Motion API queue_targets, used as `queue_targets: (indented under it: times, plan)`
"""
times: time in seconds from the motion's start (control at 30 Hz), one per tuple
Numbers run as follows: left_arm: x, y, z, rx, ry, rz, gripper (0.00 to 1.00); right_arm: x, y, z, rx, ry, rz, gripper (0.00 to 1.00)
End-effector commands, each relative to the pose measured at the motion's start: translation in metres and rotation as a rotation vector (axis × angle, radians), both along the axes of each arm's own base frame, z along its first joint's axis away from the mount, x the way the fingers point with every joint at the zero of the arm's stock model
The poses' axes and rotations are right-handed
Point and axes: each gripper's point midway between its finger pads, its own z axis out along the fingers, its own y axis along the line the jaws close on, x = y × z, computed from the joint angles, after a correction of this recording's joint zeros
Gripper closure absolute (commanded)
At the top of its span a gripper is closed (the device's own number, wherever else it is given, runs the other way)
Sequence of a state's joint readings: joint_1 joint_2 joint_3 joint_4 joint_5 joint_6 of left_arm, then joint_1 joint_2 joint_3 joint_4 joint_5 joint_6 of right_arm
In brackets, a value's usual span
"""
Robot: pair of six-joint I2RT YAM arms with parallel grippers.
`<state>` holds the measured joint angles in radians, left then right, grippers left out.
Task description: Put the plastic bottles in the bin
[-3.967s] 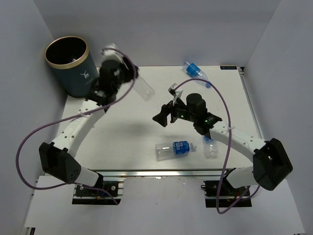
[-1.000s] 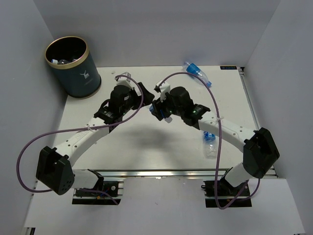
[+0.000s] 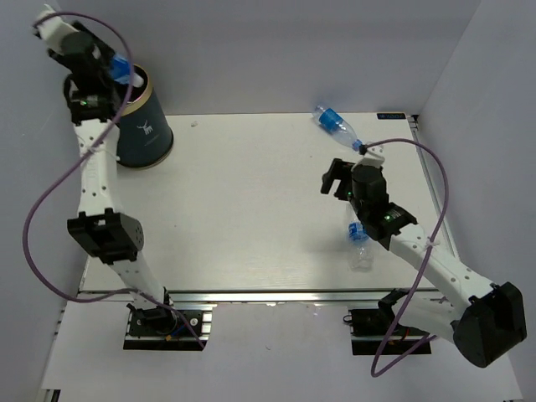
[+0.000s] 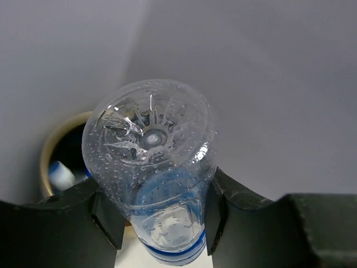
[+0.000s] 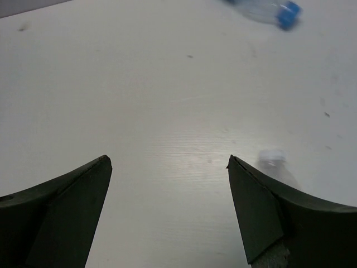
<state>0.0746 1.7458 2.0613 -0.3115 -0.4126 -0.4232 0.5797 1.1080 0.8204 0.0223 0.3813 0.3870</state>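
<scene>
left gripper clamped on blue-labelled bottle above bin, right gripper spread wide and empty, far right of bin

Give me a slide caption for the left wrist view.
Left hand grips a clear bottle, base toward the camera, over the bin.

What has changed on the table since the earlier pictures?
The left gripper took the clear plastic bottle with blue label and lifted it up to the dark teal cylindrical bin. The right gripper opened and drew back right. Two other bottles stayed put.
</scene>
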Motion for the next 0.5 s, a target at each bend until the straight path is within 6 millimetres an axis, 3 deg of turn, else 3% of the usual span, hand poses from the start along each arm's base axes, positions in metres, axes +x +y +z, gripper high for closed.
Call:
queue_targets:
  times: [0.0, 0.07, 0.13, 0.17, 0.27, 0.3, 0.47]
  plan:
    - [0.015, 0.075, -0.019, -0.011, 0.07, 0.141, 0.76, -0.009, -0.066, -0.036, -0.02, 0.118, -0.288, 0.11]
    - [0.02, 0.103, -0.013, -0.025, 0.031, 0.161, 0.73, -0.021, -0.092, -0.059, -0.036, 0.202, -0.359, 0.11]
    - [0.029, 0.123, -0.024, -0.026, 0.021, 0.213, 0.59, -0.03, -0.106, -0.074, -0.062, 0.253, -0.401, 0.11]
    - [0.03, 0.129, -0.032, -0.022, 0.029, 0.236, 0.57, -0.039, -0.117, -0.087, -0.089, 0.302, -0.426, 0.11]
    - [0.032, 0.134, -0.035, 0.002, 0.032, 0.26, 0.28, -0.056, -0.132, -0.108, -0.121, 0.384, -0.462, 0.11]
    - [0.033, 0.133, -0.034, 0.009, 0.035, 0.25, 0.02, -0.059, -0.132, -0.113, -0.12, 0.402, -0.455, 0.11]
    - [0.027, 0.115, -0.017, 0.008, 0.014, 0.165, 0.02, -0.069, -0.131, -0.142, -0.1, 0.495, -0.421, 0.11]
